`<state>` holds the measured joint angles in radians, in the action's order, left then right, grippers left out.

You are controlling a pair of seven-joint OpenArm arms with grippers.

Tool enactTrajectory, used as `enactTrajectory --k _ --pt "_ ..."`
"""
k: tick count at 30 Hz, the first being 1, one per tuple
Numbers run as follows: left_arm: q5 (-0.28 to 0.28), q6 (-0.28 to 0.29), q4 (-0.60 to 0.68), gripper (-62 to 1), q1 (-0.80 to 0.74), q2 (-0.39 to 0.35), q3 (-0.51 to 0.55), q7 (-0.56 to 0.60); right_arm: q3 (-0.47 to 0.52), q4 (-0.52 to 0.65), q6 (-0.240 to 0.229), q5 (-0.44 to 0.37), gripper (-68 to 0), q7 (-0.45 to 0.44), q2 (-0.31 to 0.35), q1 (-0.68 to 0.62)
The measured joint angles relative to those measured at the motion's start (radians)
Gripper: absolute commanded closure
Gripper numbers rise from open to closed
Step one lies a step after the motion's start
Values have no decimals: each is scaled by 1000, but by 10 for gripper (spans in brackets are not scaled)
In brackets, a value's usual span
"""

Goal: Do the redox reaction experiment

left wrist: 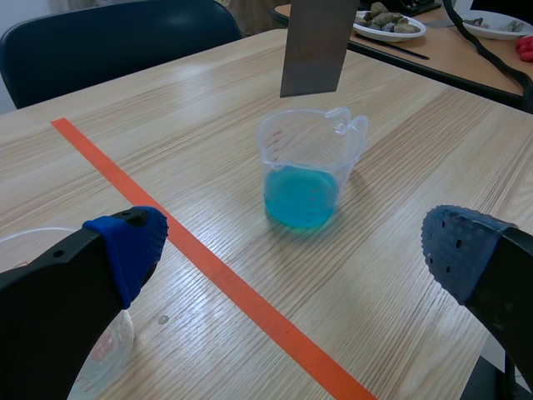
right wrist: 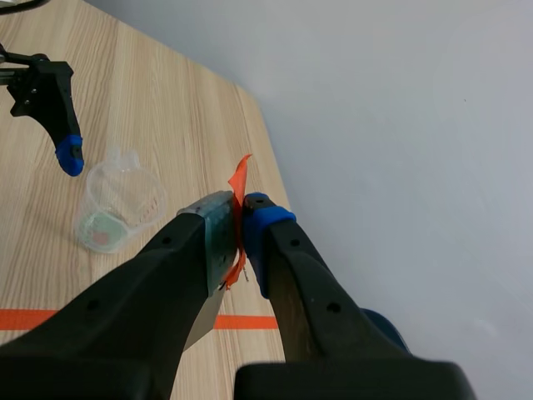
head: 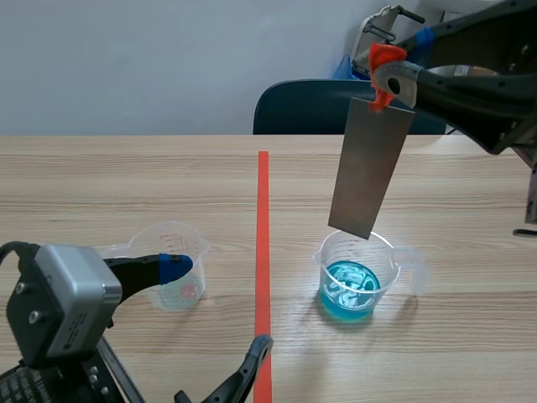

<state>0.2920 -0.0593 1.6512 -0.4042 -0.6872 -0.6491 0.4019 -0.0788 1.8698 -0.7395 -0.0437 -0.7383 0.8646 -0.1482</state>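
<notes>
Metal strip: flat grey rectangle, dull sheen, hangs slightly tilted w/ its lower edge just above the rim of the blue-liquid beaker, not in the liquid. An orange tab sits at the strip's top end. Right gripper is clamped on that tab, fingers pinching it from both sides, arm raised over the table's right half.

Beaker: clear plastic, round, w/ spout and handle; blue liquid fills roughly the bottom third. It stands right of the orange tape line on the wood-grain table.

Left of the line is a second clear beaker, nearly empty, faint reddish tint at the base. Left gripper is low, fingers wide apart; one blue pad is at that beaker's rim, touching or not can't be told.

Left wrist view alone shows the gap betw. strip edge and beaker rim, plus dishes on a far table. Right wrist view alone shows the pinch on the tab up close. Dark blue chair behind the table.
</notes>
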Motion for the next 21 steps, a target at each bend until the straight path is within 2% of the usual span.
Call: enactTrajectory --k 4,13,21 --pt "0 0 0 -623 0 0 0 0 0 16 0 -63 -8 54 23 0" --pt "0 0 0 -623 0 0 0 0 1 31 0 -148 -8 173 59 0" --pt "0 0 0 -623 0 0 0 0 1 31 0 -171 -8 188 64 0"
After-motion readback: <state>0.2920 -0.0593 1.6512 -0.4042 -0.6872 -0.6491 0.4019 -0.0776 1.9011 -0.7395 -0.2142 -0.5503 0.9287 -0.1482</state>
